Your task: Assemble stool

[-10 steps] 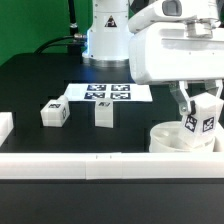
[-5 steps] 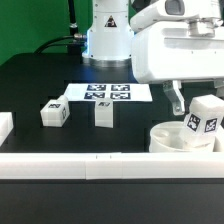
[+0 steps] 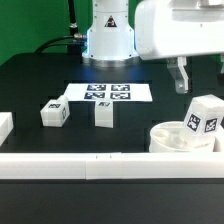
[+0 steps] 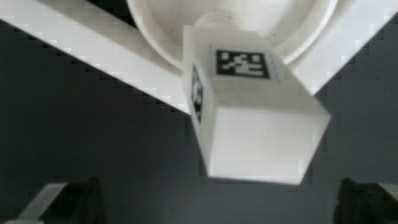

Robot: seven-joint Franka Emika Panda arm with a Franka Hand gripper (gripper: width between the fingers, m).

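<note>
Seeing the gripper (image 3: pixel 203 80) spread wide, gripping nothing, hanging above the upright leg (image 3: pixel 203 115) with clear air between. Catching only one finger (image 3: pixel 182 76) whole in the exterior view; other one cut off by the frame edge. Confirming in the wrist view: fingertips (image 4: pixel 64 198) far apart either side of that leg, not touching it.

Placing the upright leg on end on top of the seat (image 3: pixel 168 140), tag facing the camera. Can't tell whether it sits in a hole or just rests on the disc.

Placing the seat at the exterior view's right, just behind the front rail (image 3: pixel 90 165). Wrist view: seat tucked against a white rail corner.

Counting two more legs loose on the black table (image 3: pixel 30 85): left leg (image 3: pixel 53 112) and middle leg (image 3: pixel 103 114), near each other, well apart from the seat, just in front of the marker board (image 3: pixel 105 93).

Noting a white block (image 3: pixel 5 125) cut off at the exterior view's left, and the robot base (image 3: pixel 108 30) behind the marker board.
</note>
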